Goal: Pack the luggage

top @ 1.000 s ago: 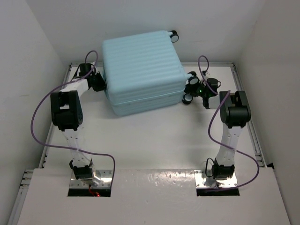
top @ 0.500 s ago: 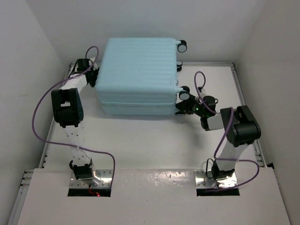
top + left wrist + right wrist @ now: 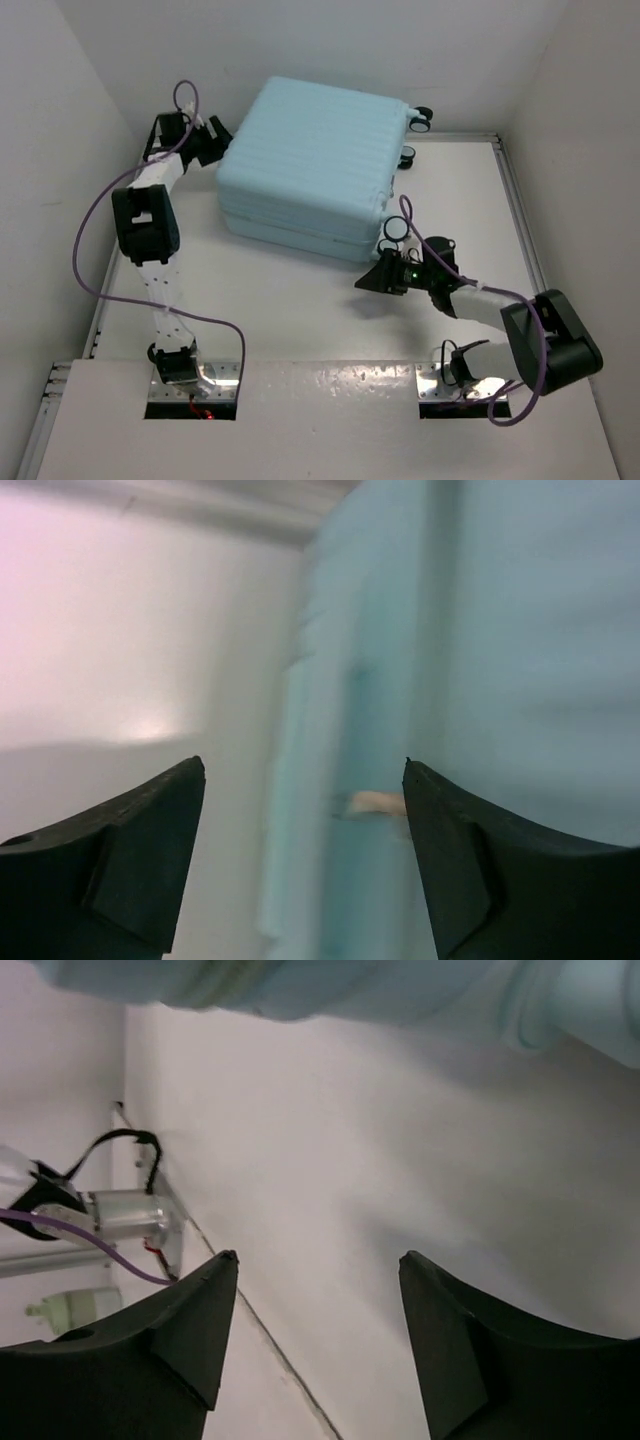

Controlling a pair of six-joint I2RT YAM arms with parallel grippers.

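Item one, for you: the luggage [image 3: 305,165], with a pale aqua ribbed shell, lies closed, flat and skewed on the far half of the table [image 3: 290,300]. You'll find its black wheels [image 3: 393,228] on its right end.

Left gripper [image 3: 213,140]: at the luggage's left side, fingers spread wide, holding nothing.

Right gripper [image 3: 375,280]: just off the luggage's near-right corner, fingers apart, empty.

A: What is filling the frame?
B: The luggage [image 3: 500,630], pale aqua shell, blurred, is taking up the right half. A white surface [image 3: 120,630] is showing at left.
A: The left gripper [image 3: 302,770]?
B: Its dark fingers [image 3: 140,850] are standing wide apart, the shell's edge showing beyond the gap. A small cream mark [image 3: 378,802] is sitting on the shell, near the right fingertip.
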